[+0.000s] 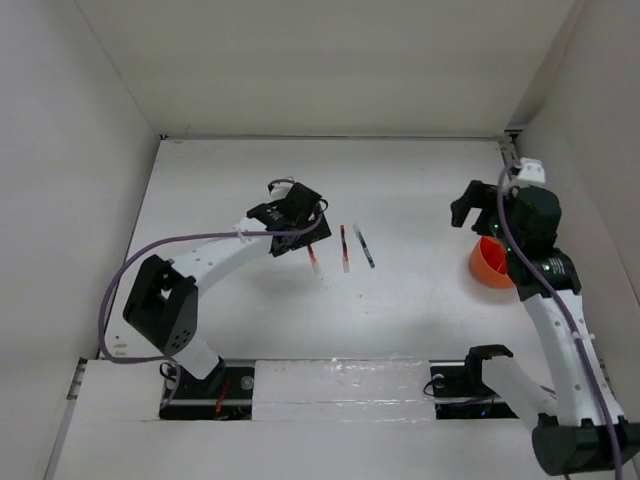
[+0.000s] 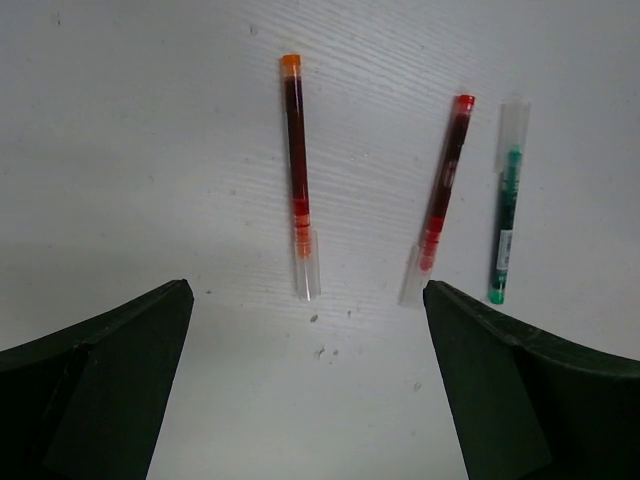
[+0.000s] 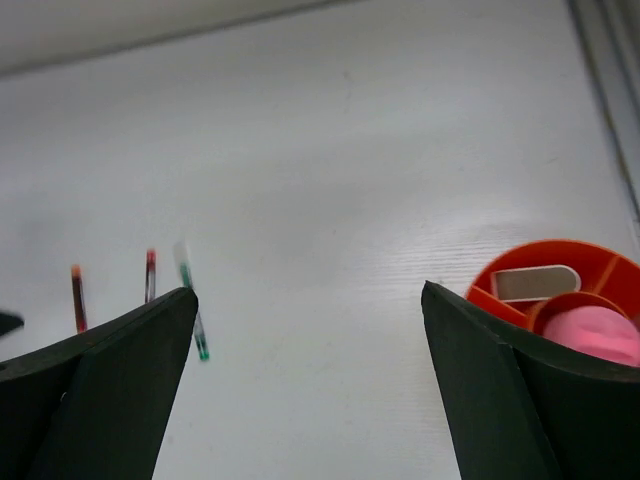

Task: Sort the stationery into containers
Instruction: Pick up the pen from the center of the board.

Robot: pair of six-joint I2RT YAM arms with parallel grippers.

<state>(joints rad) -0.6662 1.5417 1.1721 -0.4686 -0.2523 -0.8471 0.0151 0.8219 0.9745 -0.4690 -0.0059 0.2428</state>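
Top view: left gripper [image 1: 303, 226] is seen above three thin pens [image 1: 344, 247]; round orange plastic tub [image 1: 487, 266] far right, by right gripper [image 1: 466, 210].
Left wrist view: jaws spread, empty; orange-capped dark red pen [image 2: 296, 170], most central, is best pinched mid-barrel.
Right wrist view: jaws spread, empty.

Three thin pens lie flat on the white surface, side by side but not touching: an orange-tipped dark red pen [image 2: 296, 160], a red-tipped pen [image 2: 446, 180] and a green pen [image 2: 506, 220], each with a clear cap. Well to their right stands a round orange plastic tub [image 1: 484, 266]. A pink-topped item [image 3: 600, 335] sits in its central ring and a pale grey oblong piece [image 3: 533, 283] lies in an outer compartment.
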